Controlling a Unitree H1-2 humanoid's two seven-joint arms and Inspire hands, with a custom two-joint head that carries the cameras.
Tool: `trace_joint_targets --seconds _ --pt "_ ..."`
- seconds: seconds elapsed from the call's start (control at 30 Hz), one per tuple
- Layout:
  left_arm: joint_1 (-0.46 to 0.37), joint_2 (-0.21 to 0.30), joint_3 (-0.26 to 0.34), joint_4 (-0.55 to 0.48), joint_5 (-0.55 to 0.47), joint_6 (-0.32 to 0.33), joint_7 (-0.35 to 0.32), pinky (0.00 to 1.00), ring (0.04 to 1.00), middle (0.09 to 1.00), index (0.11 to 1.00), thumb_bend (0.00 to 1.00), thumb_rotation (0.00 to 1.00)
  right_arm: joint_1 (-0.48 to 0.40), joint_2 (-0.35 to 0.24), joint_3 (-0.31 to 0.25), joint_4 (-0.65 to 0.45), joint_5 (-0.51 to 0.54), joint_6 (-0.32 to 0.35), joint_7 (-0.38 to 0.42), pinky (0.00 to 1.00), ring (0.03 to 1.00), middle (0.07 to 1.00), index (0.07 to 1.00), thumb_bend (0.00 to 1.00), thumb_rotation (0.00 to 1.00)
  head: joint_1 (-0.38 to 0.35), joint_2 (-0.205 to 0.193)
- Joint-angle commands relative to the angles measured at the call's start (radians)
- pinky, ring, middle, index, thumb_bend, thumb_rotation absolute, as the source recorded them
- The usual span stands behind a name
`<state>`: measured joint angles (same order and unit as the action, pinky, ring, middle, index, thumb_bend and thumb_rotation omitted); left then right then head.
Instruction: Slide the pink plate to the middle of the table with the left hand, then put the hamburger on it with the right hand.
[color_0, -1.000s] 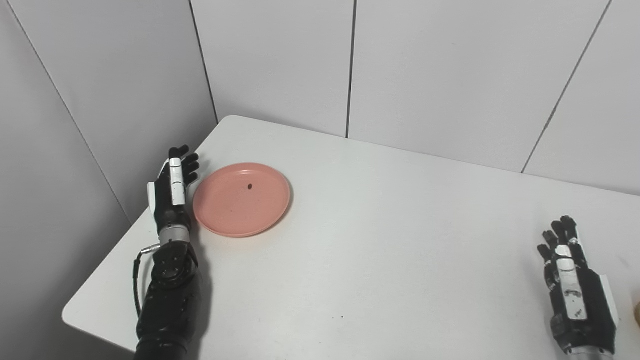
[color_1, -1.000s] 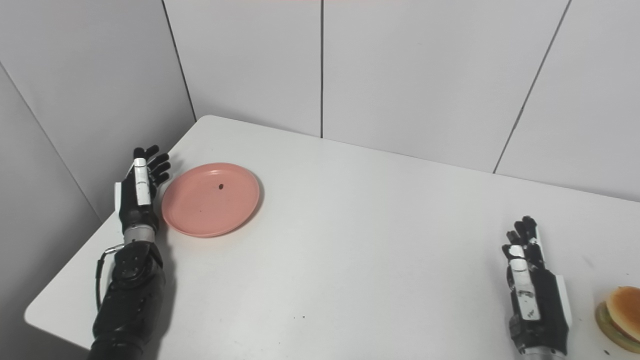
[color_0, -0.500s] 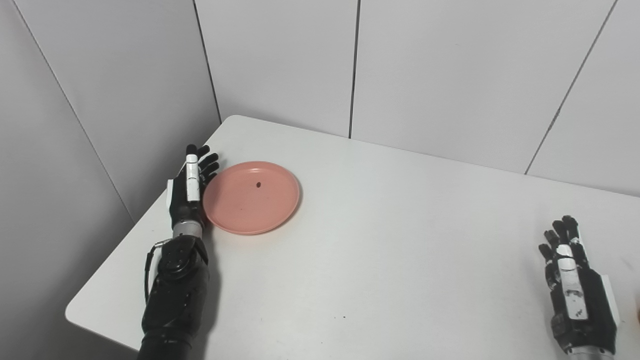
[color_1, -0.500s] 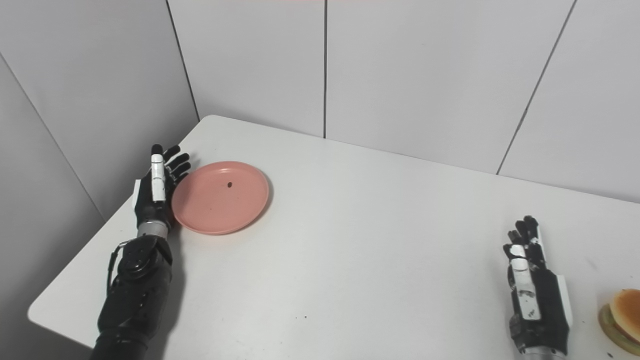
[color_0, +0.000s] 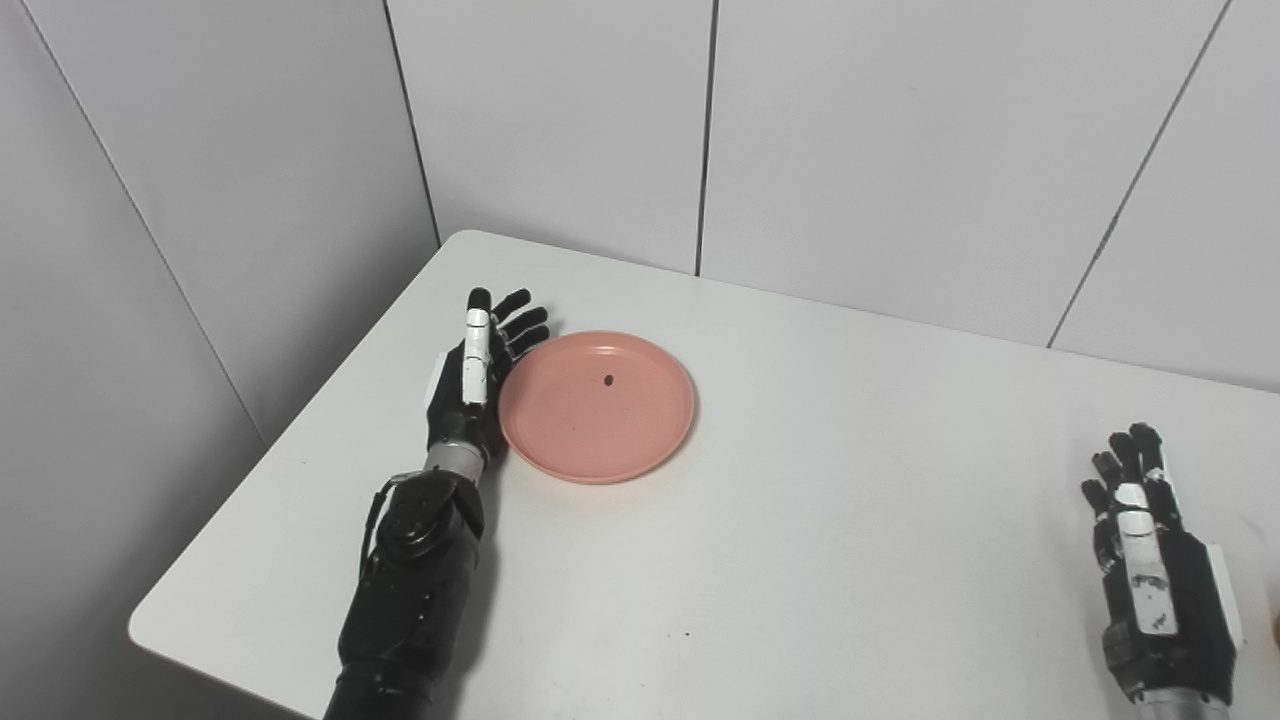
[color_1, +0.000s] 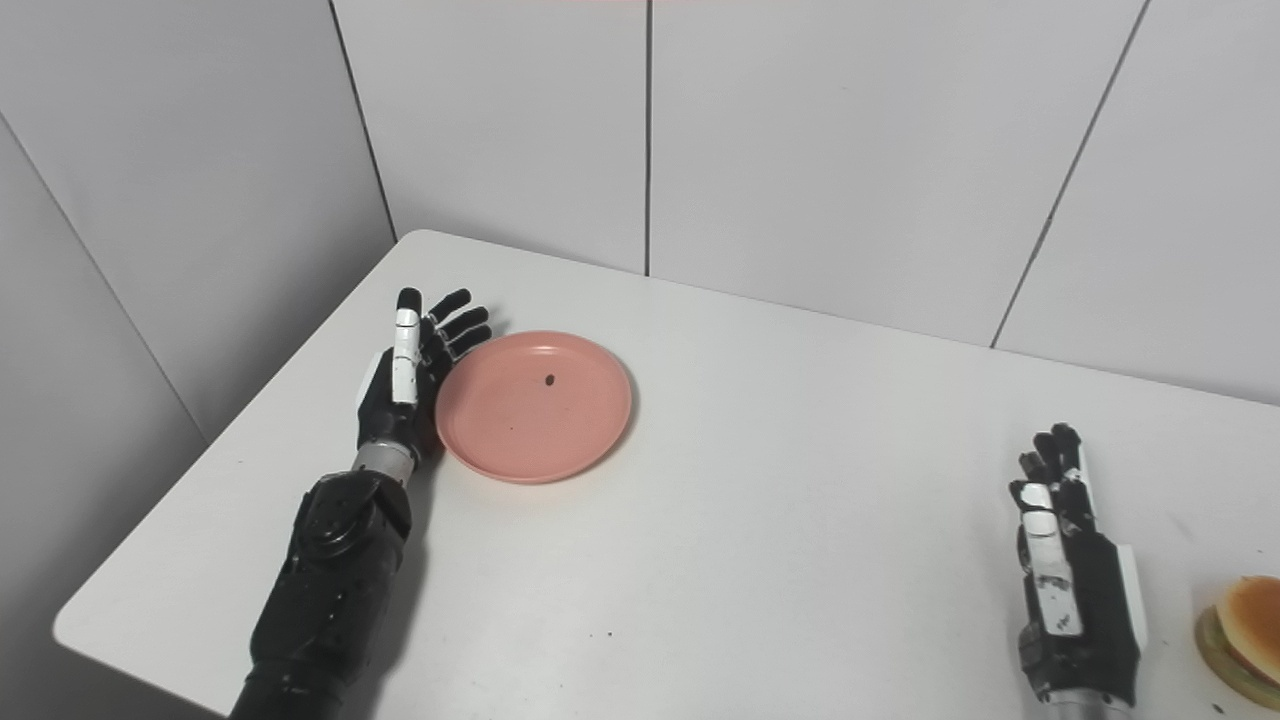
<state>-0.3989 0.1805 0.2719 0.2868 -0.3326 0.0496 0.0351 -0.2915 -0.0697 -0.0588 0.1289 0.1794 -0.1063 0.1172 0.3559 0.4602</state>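
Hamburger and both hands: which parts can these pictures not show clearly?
- Hamburger: right eye view, cut by the right edge; left eye view shows only a sliver.
- Left hand: palm side faces away, so contact with the pink plate is uncertain.
- Right hand: wrist cut by the bottom edge.

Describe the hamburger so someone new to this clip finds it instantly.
Start at the white table and follow its near edge to the far right corner. Just right of the open right hand, cut off by the picture edge, sits the hamburger: the only food, with a tan bun and green underneath.
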Motion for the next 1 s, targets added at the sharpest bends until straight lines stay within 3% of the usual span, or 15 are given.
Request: trace_joint_targets --seconds 0.0,0.23,0.53,0.67,0.77,0.8,0.83,0.87,0.97 --pt "-0.022 -0.019 -0.027 -0.012 -0.003 0.017 -0.026 0.81 0.809 0.791 0.791 0.82 1.00 -0.016 0.000 -0.003 -0.013 -0.001 -0.025 0.000 1.00 1.000 0.995 1.000 0.58 0.79 -0.002 0.000" --pt "-0.016 -0.087 -0.102 -0.017 0.063 0.031 -0.013 0.81 0.817 0.791 0.786 0.79 1.00 -0.020 0.007 -0.003 -0.008 -0.007 -0.025 -0.008 1.00 0.999 0.979 0.990 0.60 0.77 -0.021 0.008" --pt "0.001 -0.159 -0.175 0.007 0.115 -0.036 -0.040 0.85 0.818 0.784 0.766 0.78 0.99 -0.020 0.015 0.008 -0.017 -0.017 -0.013 -0.008 1.00 0.998 0.979 0.995 0.57 0.75 -0.098 0.028" --pt "0.022 -0.188 -0.200 -0.025 0.131 -0.033 -0.050 0.84 0.817 0.792 0.772 0.75 1.00 -0.019 0.024 0.020 -0.024 -0.028 -0.011 -0.013 1.00 0.993 0.977 0.997 0.57 0.74 -0.177 0.042" --pt "0.055 -0.200 -0.219 -0.082 0.117 0.017 -0.064 0.88 0.832 0.807 0.792 0.74 1.00 -0.017 0.035 0.036 -0.031 -0.054 -0.008 -0.021 1.00 0.998 0.987 1.000 0.60 0.74 -0.278 0.052" --pt "0.064 -0.203 -0.222 -0.094 0.111 0.027 -0.071 0.88 0.835 0.809 0.794 0.74 1.00 -0.016 0.039 0.040 -0.033 -0.060 -0.010 -0.024 1.00 0.997 0.987 1.000 0.59 0.74 -0.278 0.052" --pt "0.070 -0.203 -0.222 -0.101 0.106 0.030 -0.079 0.90 0.842 0.813 0.800 0.73 1.00 -0.015 0.046 0.044 -0.037 -0.064 -0.011 -0.027 1.00 0.994 0.986 1.000 0.59 0.73 -0.335 0.058" --pt "0.077 -0.207 -0.224 -0.105 0.105 0.030 -0.084 0.90 0.844 0.814 0.801 0.73 1.00 -0.015 0.050 0.049 -0.037 -0.067 -0.015 -0.027 1.00 0.993 0.985 1.000 0.59 0.72 -0.335 0.058" --pt "0.101 -0.211 -0.237 -0.120 0.115 0.033 -0.098 0.88 0.839 0.809 0.798 0.71 1.00 -0.014 0.072 0.070 -0.039 -0.117 -0.023 -0.052 0.98 0.982 0.980 1.000 0.58 0.73 -0.436 0.057"
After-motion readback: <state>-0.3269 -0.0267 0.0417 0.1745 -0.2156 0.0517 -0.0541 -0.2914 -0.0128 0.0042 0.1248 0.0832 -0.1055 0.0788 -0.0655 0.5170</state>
